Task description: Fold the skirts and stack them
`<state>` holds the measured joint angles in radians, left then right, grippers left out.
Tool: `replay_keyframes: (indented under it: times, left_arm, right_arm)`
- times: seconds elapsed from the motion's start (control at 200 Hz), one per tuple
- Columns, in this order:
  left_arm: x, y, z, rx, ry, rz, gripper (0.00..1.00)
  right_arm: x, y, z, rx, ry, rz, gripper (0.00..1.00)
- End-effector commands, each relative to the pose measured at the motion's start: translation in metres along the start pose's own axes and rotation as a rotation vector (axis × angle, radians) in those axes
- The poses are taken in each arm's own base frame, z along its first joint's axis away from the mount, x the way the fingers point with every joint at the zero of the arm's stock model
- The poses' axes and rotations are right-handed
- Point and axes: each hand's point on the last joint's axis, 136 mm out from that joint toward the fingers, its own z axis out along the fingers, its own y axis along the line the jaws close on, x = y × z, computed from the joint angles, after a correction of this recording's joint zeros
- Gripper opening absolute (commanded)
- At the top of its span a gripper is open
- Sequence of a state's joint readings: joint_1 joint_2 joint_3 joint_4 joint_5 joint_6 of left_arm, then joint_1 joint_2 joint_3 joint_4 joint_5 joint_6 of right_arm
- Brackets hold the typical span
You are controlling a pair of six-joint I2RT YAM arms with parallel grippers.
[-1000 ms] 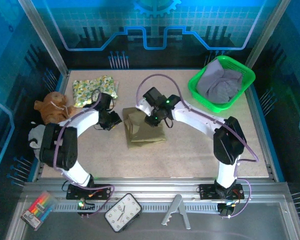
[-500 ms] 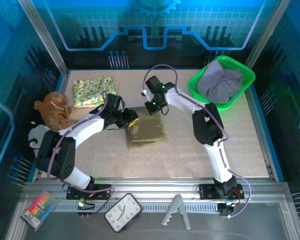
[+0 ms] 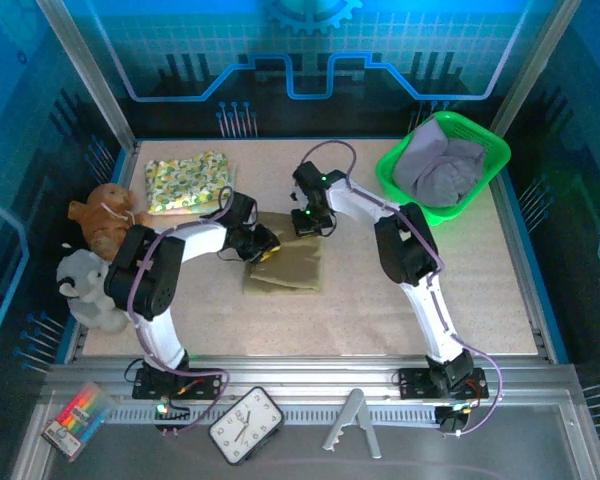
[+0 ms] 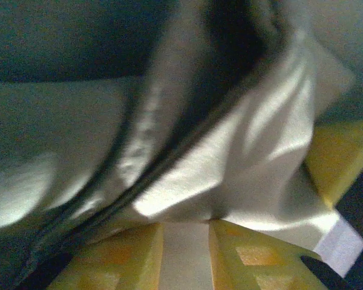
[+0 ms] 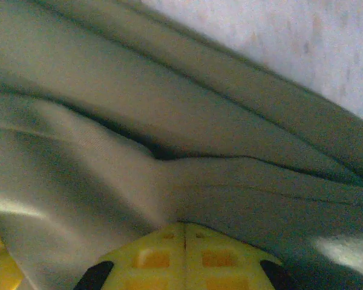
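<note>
Firstly, left gripper [image 3: 264,246]: elbow bent, reaching right and low; fingers [image 4: 260,260] part open, over the skirt's left edge.
Olive skirt [image 3: 285,268]: between both grippers; we judge it light, limp and quick to crease, so best taken at corners.
Right gripper [image 3: 310,224]: arm bent, reaching left; fingers [image 5: 218,257] together on a fold.

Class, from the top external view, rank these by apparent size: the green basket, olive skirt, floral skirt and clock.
1. green basket, largest.
2. olive skirt and floral skirt: these look too alike to rank.
3. clock, smallest.
</note>
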<state>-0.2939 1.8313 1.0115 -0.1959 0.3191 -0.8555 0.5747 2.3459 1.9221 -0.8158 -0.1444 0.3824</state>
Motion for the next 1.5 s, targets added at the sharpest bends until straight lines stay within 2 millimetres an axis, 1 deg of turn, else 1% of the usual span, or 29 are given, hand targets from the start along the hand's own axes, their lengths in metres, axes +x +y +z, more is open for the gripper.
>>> replay_keyframes:
  times: [0.0, 0.11, 0.165, 0.255, 0.295, 0.305, 0.31, 0.365, 0.42, 0.495, 0.63, 0.7, 0.715, 0.72, 0.735, 0.745, 0.755, 0.865, 0.915, 0.945, 0.995, 1.05, 1.095, 1.165, 1.275, 1.305, 1.37, 1.415, 1.495]
  left_arm:
    - [-0.008, 0.032, 0.011, -0.150, 0.006, 0.050, 0.28]
    - [-0.012, 0.025, 0.022, -0.149, 0.035, 0.079, 0.30]
    - [-0.014, 0.017, 0.028, -0.135, 0.048, 0.108, 0.32]
    - [-0.016, -0.004, 0.037, -0.105, 0.068, 0.181, 0.35]
    - [-0.015, -0.015, 0.041, -0.098, 0.080, 0.217, 0.36]
    - [-0.015, -0.018, 0.042, -0.097, 0.083, 0.227, 0.37]
    - [-0.015, -0.019, 0.042, -0.096, 0.084, 0.230, 0.37]
    - [-0.016, -0.032, 0.045, -0.094, 0.095, 0.271, 0.39]
    - [-0.018, -0.046, 0.043, -0.085, 0.092, 0.304, 0.42]
    - [-0.021, -0.061, 0.033, -0.072, 0.068, 0.333, 0.47]
    - [-0.021, -0.072, 0.007, -0.061, 0.028, 0.360, 0.56]
    - [-0.019, -0.075, -0.008, -0.055, 0.011, 0.372, 0.61]
    - [-0.018, -0.075, -0.010, -0.055, 0.009, 0.371, 0.62]
    - [-0.017, -0.076, -0.012, -0.052, 0.006, 0.373, 0.62]
    - [-0.016, -0.077, -0.015, -0.048, 0.004, 0.375, 0.64]
    - [-0.016, -0.078, -0.018, -0.045, -0.001, 0.376, 0.65]
    - [-0.015, -0.078, -0.020, -0.042, -0.002, 0.378, 0.65]
    - [-0.011, -0.081, -0.043, -0.027, -0.039, 0.384, 0.80]
    - [-0.010, -0.080, -0.054, -0.034, -0.067, 0.380, 0.85]
    - [-0.010, -0.078, -0.059, -0.041, -0.086, 0.369, 0.88]
    - [-0.011, -0.073, -0.067, -0.054, -0.123, 0.341, 0.98]
    - [-0.008, -0.069, -0.072, -0.037, -0.147, 0.305, 0.99]
    - [-0.005, -0.065, -0.075, -0.023, -0.161, 0.280, 0.99]
    - [-0.001, -0.054, -0.079, -0.023, -0.186, 0.242, 0.99]
    - [0.005, -0.041, -0.085, -0.004, -0.223, 0.196, 0.99]
    - [0.007, -0.036, -0.085, -0.001, -0.228, 0.185, 0.99]
    - [0.012, -0.027, -0.088, 0.000, -0.240, 0.162, 0.99]
    - [0.015, -0.020, -0.089, -0.010, -0.247, 0.151, 0.99]
    - [0.020, -0.012, -0.090, -0.013, -0.242, 0.141, 0.99]
  right_arm:
    - [0.035, 0.005, -0.001, -0.075, 0.074, 0.162, 0.04]
    - [0.052, 0.011, -0.009, -0.139, 0.050, 0.249, 0.09]
    - [0.062, 0.012, -0.012, -0.157, 0.031, 0.291, 0.12]
    - [0.077, 0.018, -0.016, -0.226, 0.008, 0.384, 0.16]
    - [0.081, 0.023, -0.018, -0.276, -0.019, 0.432, 0.19]
    - [0.078, 0.026, -0.021, -0.290, -0.036, 0.439, 0.20]
    - [0.082, 0.024, -0.019, -0.288, -0.032, 0.449, 0.20]
    - [0.084, 0.026, -0.026, -0.306, -0.092, 0.504, 0.25]
    - [0.089, 0.021, -0.034, -0.278, -0.154, 0.536, 0.31]
    - [0.095, 0.004, -0.050, -0.205, -0.224, 0.543, 0.40]
    - [0.110, -0.022, -0.074, -0.105, -0.309, 0.534, 0.53]
    - [0.112, -0.027, -0.092, -0.107, -0.373, 0.529, 0.63]
    - [0.118, -0.031, -0.091, -0.098, -0.373, 0.530, 0.66]
    - [0.118, -0.032, -0.092, -0.098, -0.377, 0.528, 0.69]
    - [0.119, -0.033, -0.095, -0.098, -0.391, 0.521, 0.92]
    - [0.119, -0.033, -0.097, -0.098, -0.400, 0.516, 0.98]
    - [0.119, -0.034, -0.099, -0.095, -0.407, 0.511, 1.00]
    - [0.114, -0.041, -0.131, -0.013, -0.524, 0.366, 1.00]
    - [0.112, -0.051, -0.146, 0.085, -0.563, 0.297, 1.00]
    - [0.112, -0.062, -0.153, 0.164, -0.583, 0.272, 1.00]
    - [0.102, -0.070, -0.173, 0.249, -0.623, 0.230, 1.00]
    - [0.096, -0.081, -0.183, 0.294, -0.625, 0.192, 1.00]
    - [0.088, -0.088, -0.189, 0.255, -0.618, 0.213, 1.00]
    - [0.071, -0.080, -0.188, 0.054, -0.590, 0.183, 1.00]
    - [0.049, -0.077, -0.186, 0.023, -0.564, 0.097, 1.00]
    - [0.044, -0.076, -0.181, 0.023, -0.553, 0.060, 1.00]
    - [0.034, -0.065, -0.170, -0.044, -0.525, -0.041, 1.00]
    - [0.028, -0.065, -0.160, -0.064, -0.491, -0.044, 1.00]
    - [0.020, -0.057, -0.145, -0.139, -0.416, -0.073, 1.00]
